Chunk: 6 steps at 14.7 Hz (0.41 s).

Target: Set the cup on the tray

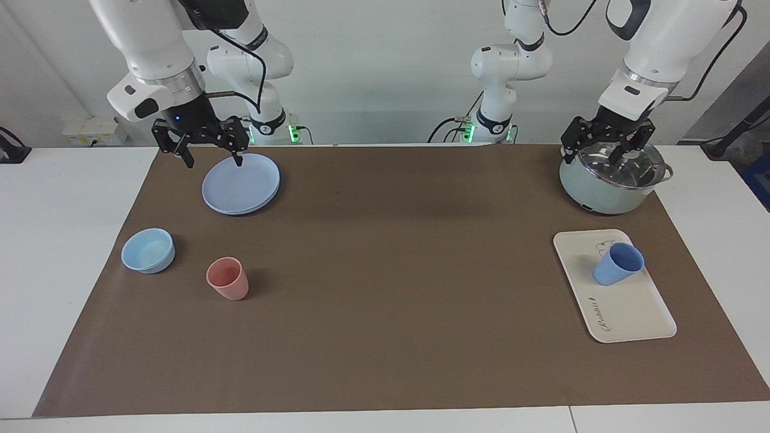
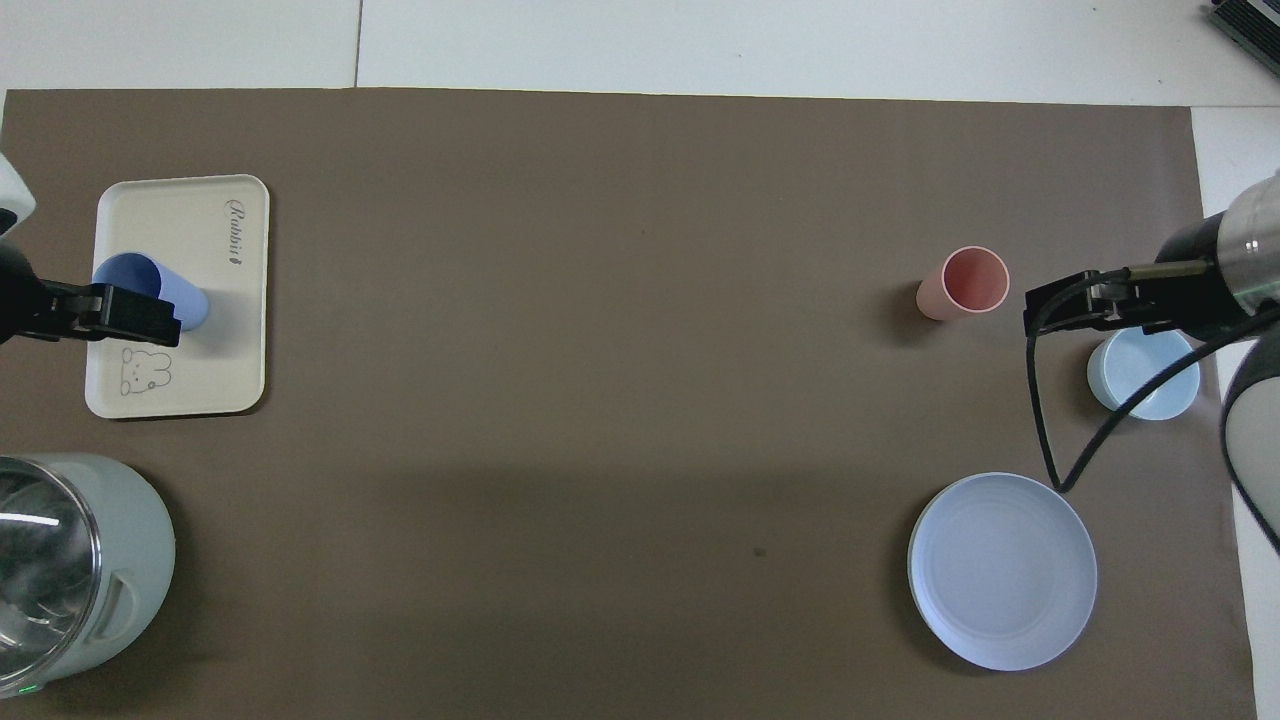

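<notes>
The medium-blue cup [image 1: 618, 264] stands upright on the cream-white tray [image 1: 631, 313] toward the left arm's end of the table, beside the tray's drawn animal. Nothing holds it. It also shows in the overhead view [image 2: 150, 275] on the tray [image 2: 180, 230], partly covered by my raised left gripper [image 2: 140, 315]. In the facing view my left gripper [image 1: 601, 150] hangs open and empty over the pot's lid, apart from the cup. My right gripper [image 1: 212, 155] hangs open and empty over the table, and also shows in the overhead view [image 2: 1075, 305].
A pale-green pot with a glass lid [image 1: 607, 186] stands nearer to the robots than the tray. Toward the right arm's end are a pale-blue plate [image 1: 240, 183], a light-blue bowl [image 1: 148, 250] and a salmon-pink tumbler [image 1: 228, 278]. A brown mat [image 1: 391, 270] covers the table.
</notes>
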{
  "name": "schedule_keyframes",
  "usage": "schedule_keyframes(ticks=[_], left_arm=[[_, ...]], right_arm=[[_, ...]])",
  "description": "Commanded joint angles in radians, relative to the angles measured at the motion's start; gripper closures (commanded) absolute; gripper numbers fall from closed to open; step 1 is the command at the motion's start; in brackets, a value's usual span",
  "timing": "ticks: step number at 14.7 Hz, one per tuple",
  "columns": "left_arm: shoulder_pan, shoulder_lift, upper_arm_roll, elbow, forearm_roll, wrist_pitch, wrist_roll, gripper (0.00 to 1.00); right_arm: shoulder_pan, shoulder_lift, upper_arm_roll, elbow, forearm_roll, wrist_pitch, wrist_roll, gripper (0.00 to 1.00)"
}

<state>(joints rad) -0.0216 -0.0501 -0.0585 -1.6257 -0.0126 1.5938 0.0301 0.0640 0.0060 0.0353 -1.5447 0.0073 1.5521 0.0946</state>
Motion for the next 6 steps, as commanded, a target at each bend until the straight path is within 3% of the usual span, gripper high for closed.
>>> schedule_keyframes(ticks=[1,6], left_arm=[[-0.006,-0.011,0.003,-0.011,0.005,-0.009,-0.006,0.00],[0.006,-0.011,0.003,-0.011,0.005,-0.006,-0.009,0.00]], right_arm=[[-0.003,-0.015,0.008,-0.014,-0.026,-0.010,0.019,0.00],[-0.001,-0.020,0.006,-0.020,-0.024,-0.010,0.017,0.00]])
